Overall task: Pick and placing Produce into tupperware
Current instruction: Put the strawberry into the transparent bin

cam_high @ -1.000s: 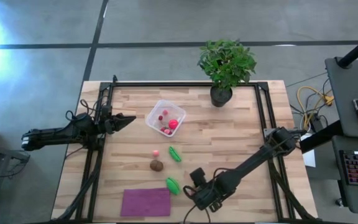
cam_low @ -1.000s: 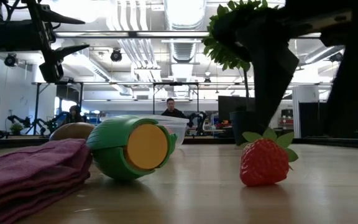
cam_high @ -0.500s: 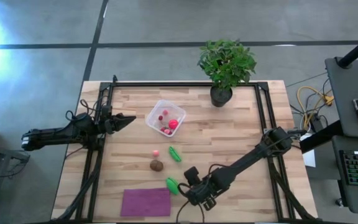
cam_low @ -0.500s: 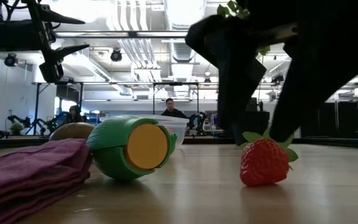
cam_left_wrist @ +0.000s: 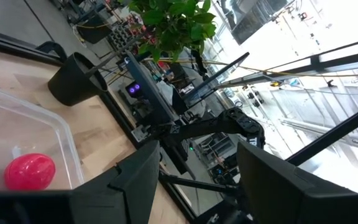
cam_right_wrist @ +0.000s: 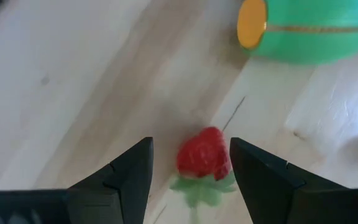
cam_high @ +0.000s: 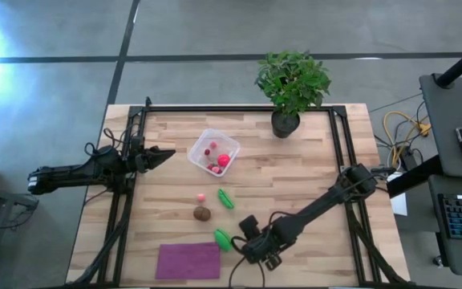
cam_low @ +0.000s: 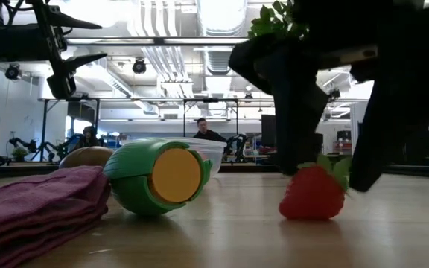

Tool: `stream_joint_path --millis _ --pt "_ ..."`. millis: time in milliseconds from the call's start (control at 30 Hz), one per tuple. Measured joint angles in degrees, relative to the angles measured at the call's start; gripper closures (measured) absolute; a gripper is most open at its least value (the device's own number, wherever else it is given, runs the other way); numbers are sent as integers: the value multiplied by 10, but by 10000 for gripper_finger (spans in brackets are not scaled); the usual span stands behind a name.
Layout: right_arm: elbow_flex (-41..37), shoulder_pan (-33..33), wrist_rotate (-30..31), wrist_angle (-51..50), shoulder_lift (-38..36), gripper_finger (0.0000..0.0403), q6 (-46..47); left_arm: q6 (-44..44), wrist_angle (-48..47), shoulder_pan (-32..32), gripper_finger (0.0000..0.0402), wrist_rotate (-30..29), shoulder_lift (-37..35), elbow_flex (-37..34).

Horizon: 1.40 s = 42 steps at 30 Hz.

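Observation:
The clear tupperware (cam_high: 213, 151) sits at mid-table and holds a red ball (cam_high: 224, 160) and small red and pink bits. On the wood lie two green pieces (cam_high: 226, 197) (cam_high: 222, 238), a brown oval (cam_high: 202, 213) and a pink bit (cam_high: 201, 197). A toy strawberry (cam_low: 313, 195) lies near the table's near edge. My right gripper (cam_high: 251, 243) is open and low over it, one finger on each side (cam_right_wrist: 202, 158). My left gripper (cam_high: 165, 152) waits open in the air at the table's left, pointing at the tub. My right gripper comes at the strawberry from above, fingers pointing down. One finger (cam_right_wrist: 260, 177) stands against the berry's red side (cam_right_wrist: 227, 163); the other finger (cam_right_wrist: 129, 177) is apart from it. The strawberry lies on the table, leaning a little.
A folded purple cloth (cam_high: 188, 260) lies at the near edge beside the near green piece (cam_low: 159, 177). A potted plant (cam_high: 291, 84) stands at the far edge. Black frame rails run along the table's left and right sides. Bare wood lies right of the tub.
My right gripper has moved toward the table's left and come down around the strawberry, staying open. In the last half second the strawberry has shifted slightly along the table and tipped, its leafy end now showing between the fingers. The left arm has kept still.

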Motion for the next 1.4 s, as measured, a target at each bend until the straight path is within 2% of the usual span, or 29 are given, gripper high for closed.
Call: stream_joint_path --millis 533,767,1067,1400 --pt "-13 -19 34 33 1 198 71 0 0 0 201 0 -1 0" --pt "-13 -23 37 12 6 197 111 0 0 0 201 0 0 0" --pt "-13 -23 37 7 8 197 238 0 0 0 201 0 -1 0" --pt "-13 -22 37 -35 8 197 297 0 0 0 201 0 0 0"
